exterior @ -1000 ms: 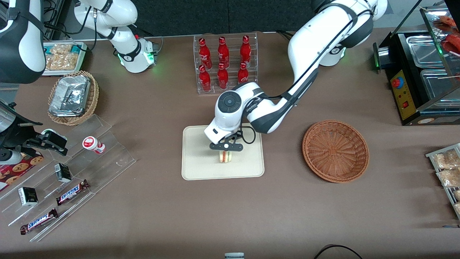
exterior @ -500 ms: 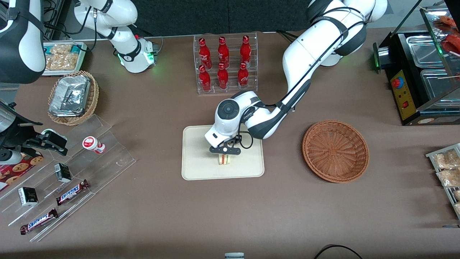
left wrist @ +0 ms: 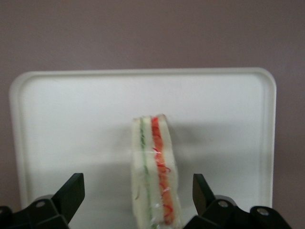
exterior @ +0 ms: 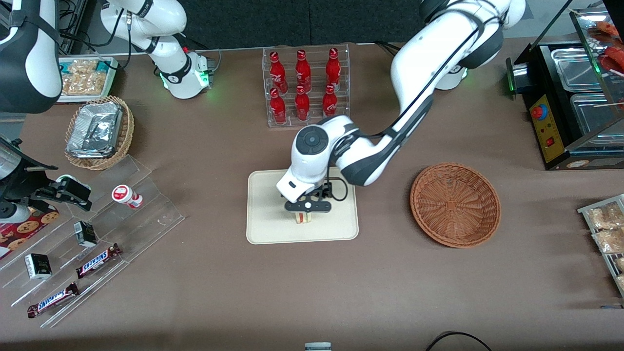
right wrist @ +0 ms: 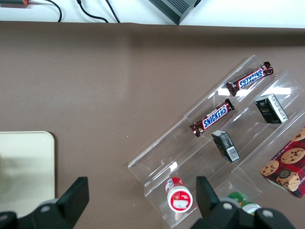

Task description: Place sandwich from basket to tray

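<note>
One sandwich (left wrist: 155, 171) is standing on edge on the tray (left wrist: 71, 109), its long axis running between the released pincer's (left wrist: 138, 202) spread fingers, untouched.

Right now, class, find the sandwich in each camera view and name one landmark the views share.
Front view: the sandwich stands on the tray, under the gripper.
Left wrist view: the sandwich stands on edge on the tray, between the open jaws, touching neither.
Right wrist view: not in it.
Shared landmark: the cream tray, whose corner shows in the right wrist view too.
</note>
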Robot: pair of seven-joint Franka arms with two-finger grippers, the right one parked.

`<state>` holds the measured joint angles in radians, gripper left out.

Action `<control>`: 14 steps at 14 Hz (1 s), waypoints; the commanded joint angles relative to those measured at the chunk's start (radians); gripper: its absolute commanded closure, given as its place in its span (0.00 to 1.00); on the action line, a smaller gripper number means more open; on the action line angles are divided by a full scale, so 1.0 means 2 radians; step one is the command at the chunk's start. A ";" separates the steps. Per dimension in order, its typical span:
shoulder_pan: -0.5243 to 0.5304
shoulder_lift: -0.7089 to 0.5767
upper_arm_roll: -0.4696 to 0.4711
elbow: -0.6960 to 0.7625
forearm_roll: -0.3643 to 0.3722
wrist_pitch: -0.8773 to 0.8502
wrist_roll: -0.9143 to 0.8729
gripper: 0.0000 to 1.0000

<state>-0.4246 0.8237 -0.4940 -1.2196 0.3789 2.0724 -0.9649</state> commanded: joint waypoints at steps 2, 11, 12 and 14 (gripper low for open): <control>0.077 -0.094 -0.012 -0.015 -0.073 -0.078 0.073 0.00; 0.314 -0.359 -0.013 -0.340 -0.200 -0.011 0.304 0.01; 0.336 -0.386 -0.013 -0.359 -0.209 -0.013 0.334 0.01; 0.367 -0.430 -0.009 -0.374 -0.212 -0.040 0.370 0.01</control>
<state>0.2497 0.1098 -0.5088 -1.8678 -0.0147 2.0075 -0.2934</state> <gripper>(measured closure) 0.004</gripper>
